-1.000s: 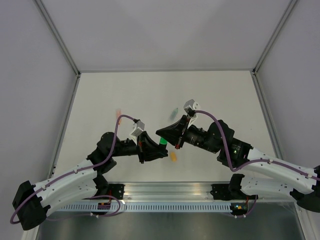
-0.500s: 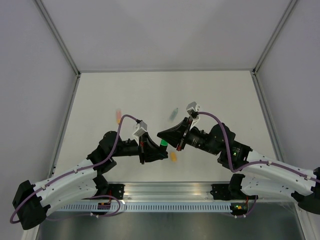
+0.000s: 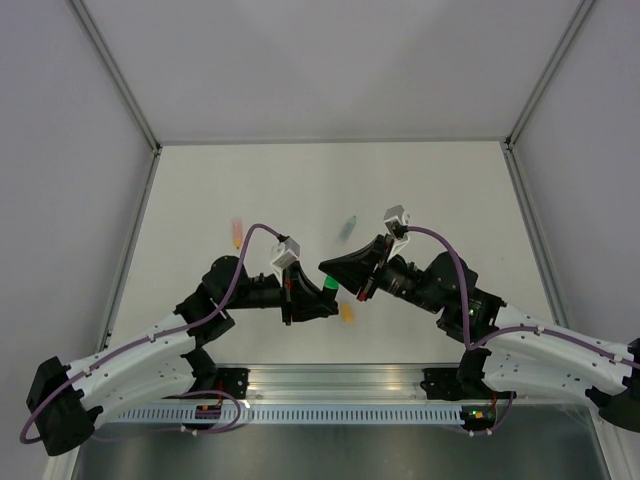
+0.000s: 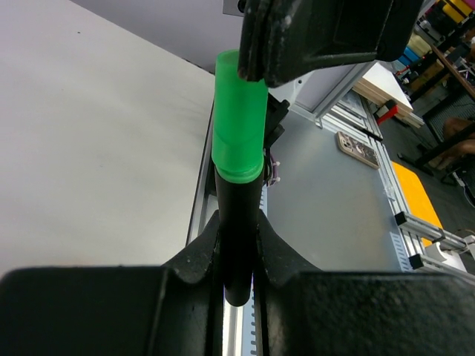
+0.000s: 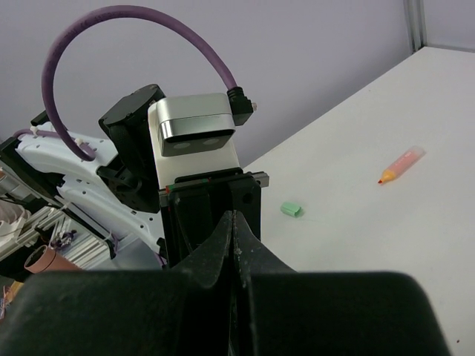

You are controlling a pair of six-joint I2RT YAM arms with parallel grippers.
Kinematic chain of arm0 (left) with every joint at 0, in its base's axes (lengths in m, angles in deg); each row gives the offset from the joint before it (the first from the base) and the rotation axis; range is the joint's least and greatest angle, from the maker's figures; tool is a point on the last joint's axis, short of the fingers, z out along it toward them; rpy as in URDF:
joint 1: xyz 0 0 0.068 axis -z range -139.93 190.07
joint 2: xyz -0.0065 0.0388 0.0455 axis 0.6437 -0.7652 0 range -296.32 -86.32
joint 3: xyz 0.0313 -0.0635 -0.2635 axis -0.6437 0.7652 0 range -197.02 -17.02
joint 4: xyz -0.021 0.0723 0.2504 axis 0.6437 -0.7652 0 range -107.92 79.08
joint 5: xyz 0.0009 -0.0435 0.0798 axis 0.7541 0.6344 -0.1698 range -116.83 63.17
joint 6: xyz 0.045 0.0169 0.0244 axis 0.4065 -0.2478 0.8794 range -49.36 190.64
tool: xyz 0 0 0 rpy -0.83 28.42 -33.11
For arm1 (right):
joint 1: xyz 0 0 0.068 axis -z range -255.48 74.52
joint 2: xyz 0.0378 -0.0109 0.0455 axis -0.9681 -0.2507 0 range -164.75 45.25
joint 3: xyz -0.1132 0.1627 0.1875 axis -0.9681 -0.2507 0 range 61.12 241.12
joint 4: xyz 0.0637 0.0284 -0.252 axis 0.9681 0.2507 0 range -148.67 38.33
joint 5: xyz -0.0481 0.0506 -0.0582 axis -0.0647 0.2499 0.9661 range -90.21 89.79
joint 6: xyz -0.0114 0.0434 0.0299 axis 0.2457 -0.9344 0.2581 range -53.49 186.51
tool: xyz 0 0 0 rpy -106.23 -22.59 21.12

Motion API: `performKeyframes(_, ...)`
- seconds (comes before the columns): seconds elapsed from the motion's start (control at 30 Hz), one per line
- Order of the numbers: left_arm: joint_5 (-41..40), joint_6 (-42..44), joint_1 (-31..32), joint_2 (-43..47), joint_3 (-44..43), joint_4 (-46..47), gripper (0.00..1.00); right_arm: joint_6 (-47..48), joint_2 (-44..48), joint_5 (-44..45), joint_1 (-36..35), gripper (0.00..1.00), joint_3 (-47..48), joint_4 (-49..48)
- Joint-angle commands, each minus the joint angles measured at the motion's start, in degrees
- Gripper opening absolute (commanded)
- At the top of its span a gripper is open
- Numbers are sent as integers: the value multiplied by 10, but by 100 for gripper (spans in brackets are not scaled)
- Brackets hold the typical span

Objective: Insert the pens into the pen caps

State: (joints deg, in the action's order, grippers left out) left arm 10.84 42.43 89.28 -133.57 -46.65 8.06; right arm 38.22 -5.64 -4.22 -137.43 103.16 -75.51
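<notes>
I'm gripping the black pen (image 4: 237, 194) in my left hand (image 4: 237, 248); my right hand (image 5: 234, 222) (clenched, empty) is touching its green end (image 4: 239, 119).

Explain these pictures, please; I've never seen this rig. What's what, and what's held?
Two robot arms, each ending in a two-finger gripper. One picture looks down from above; the others come from a camera on each wrist. The left gripper clamps a black pen with a green cap over its end. The right gripper, shut, sits at the cap's far end. On the table lie a pink pen, an orange cap and a small green piece.
</notes>
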Motion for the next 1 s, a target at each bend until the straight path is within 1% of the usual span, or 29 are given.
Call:
performKeyframes(0.0, -52, 0, -8, 9, -80, 151, 2, -17, -33, -66, -16, 0, -40, 136)
performKeyframes(0.17, -56, 12, -8, 17, -83, 144, 2, -28, -44, -66, -17, 0, -41, 146)
performKeyframes(0.37, -66, 40, -7, 8, -95, 109, 2, -27, -50, -68, -17, 0, -29, 167)
performKeyframes(0.4, -62, 44, -7, 6, -94, 107, 2, -26, -47, -65, -16, 0, -25, 183)
performKeyframes(0.5, -42, 48, -8, -6, -88, 104, 2, -14, -34, -28, -16, 0, -6, 203)
performKeyframes(0.53, -39, 49, -8, -8, -84, 105, 2, -9, -31, -2, -16, 0, 2, 211)
performKeyframes(0.63, -28, 50, -8, -17, -72, 110, 2, 23, -25, 43, -16, 0, 52, 232)
performKeyframes(0.67, -21, 50, -7, -19, -67, 113, 2, 34, -25, 67, -17, 1, 77, 233)
performKeyframes(0.73, -15, 50, -7, -23, -62, 116, 2, 64, -27, 85, -16, 4, 102, 238)
performKeyframes(0.77, -9, 50, -8, -24, -59, 117, 2, 71, -29, 99, -16, 8, 124, 239)
performKeyframes(0.9, -1, 53, -7, -23, -49, 120, 2, 103, -33, 115, -17, 12, 170, 239)
performKeyframes(0.97, 4, 53, -8, -22, -47, 120, 2, 118, -35, 115, -16, 20, 193, 239)
